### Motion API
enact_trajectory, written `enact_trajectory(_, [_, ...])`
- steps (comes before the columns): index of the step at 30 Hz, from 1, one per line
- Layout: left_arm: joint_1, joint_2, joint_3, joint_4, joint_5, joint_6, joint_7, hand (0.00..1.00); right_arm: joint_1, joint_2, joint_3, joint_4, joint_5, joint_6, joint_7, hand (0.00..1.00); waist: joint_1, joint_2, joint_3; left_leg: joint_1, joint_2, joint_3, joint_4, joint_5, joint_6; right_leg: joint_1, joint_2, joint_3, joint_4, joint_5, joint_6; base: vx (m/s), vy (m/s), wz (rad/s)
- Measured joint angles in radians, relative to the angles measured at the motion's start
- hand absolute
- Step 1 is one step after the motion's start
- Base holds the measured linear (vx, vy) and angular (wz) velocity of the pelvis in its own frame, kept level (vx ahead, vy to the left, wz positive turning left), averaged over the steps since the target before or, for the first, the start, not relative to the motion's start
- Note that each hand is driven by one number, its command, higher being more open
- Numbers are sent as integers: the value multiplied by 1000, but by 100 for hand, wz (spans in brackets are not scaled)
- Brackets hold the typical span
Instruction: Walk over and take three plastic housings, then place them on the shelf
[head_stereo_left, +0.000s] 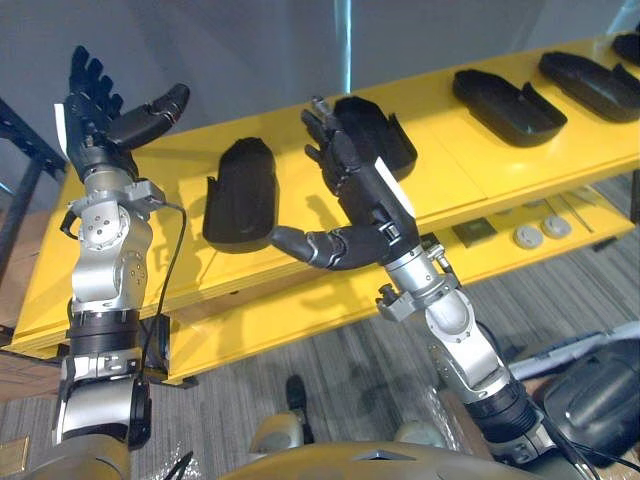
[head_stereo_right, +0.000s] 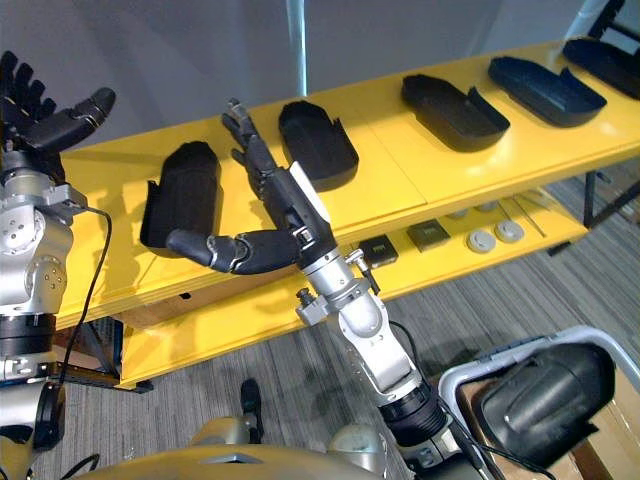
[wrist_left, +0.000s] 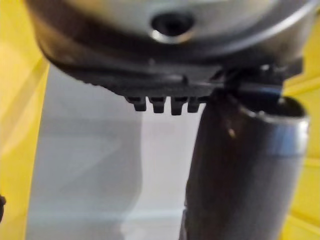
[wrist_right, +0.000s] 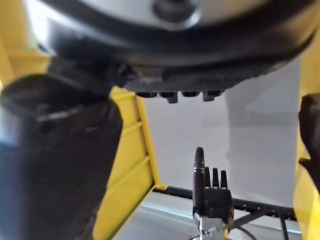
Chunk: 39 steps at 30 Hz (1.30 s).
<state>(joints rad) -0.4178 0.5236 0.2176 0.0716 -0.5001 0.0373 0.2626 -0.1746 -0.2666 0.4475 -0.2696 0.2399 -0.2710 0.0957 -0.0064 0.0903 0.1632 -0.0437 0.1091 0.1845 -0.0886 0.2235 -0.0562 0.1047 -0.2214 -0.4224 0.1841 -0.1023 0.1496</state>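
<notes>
Fingers of the right hand are straight and spread, holding nothing; the left hand likewise, raised. Nearest plastic housing lies on the yellow shelf, beside the right thumb. Recommend lowering onto its sidewall and clamping squarely before lifting.

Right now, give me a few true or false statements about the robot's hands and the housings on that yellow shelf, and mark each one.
1. The left hand is shut on a housing. False: it is open and holds nothing.
2. The right hand is open, raised in front of the yellow shelf. True.
3. Black housings lie on the shelf's top level. True.
4. The housings are stacked on each other. False: they lie apart, side by side.
5. The lower level holds housings too. False: small square plates and round discs lie there.
</notes>
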Motion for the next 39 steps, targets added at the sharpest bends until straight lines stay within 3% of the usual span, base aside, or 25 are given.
enact_trajectory(5, [160, -20, 65, -176, 0, -3, -34, 100, 1, 6, 50, 57, -42, 22, 13, 100, 28, 3, -19, -1, -5, -19, 0, -8, -8, 27, 7, -25, -35, 8, 2, 10, -17, 13])
enact_trajectory(8, [320, -107, 106, -300, 4, -28, -48, 100, 6, 5, 102, 88, -144, 40, 15, 100, 44, 3, -33, -5, -11, -43, 0, -9, -8, 53, 13, -52, -66, 15, 7, 16, -26, 22])
enact_trajectory(13, [605, -288, 113, -393, 43, -54, -83, 100, 13, 5, 147, 140, -336, 47, 11, 100, 98, -5, -67, -19, -20, -78, 0, -9, -10, 72, 19, -92, -85, 17, 8, 19, -38, 20])
enact_trajectory(18, [771, -395, 96, -394, 43, -57, -103, 100, 10, 5, 143, 212, -588, 93, -143, 100, 141, -15, -76, -41, -26, -106, 0, -7, -6, 87, 31, -139, -117, 13, 1, -30, -17, 33])
enact_trajectory(22, [882, -454, 5, -433, 26, -59, -156, 100, -1, 38, 86, 355, -707, 135, -327, 100, 168, -21, -78, -56, -29, -110, 0, 5, -1, 88, 31, -161, -116, 13, 2, -21, -3, 14])
enact_trajectory(30, [938, -475, -76, -458, -23, -114, -220, 100, -37, 47, 5, 393, -787, 179, -570, 100, 166, -21, -78, -67, -25, -125, 0, 10, -4, 87, 40, -177, -115, 13, 1, -17, -16, 5])
enact_trajectory(36, [937, -475, -122, -458, -43, -132, -222, 100, -86, 66, -37, 513, -786, 245, -624, 100, 170, -25, -64, -70, -27, -133, 0, 12, -5, 89, 40, -181, -113, 12, 1, -7, -5, 2])
enact_trajectory(39, [937, -475, -131, -458, -44, -141, -222, 100, -105, 65, -43, 547, -787, 244, -620, 100, 169, -25, -45, -73, -26, -135, 0, 12, -6, 89, 41, -182, -110, 11, 0, -7, -3, 1])
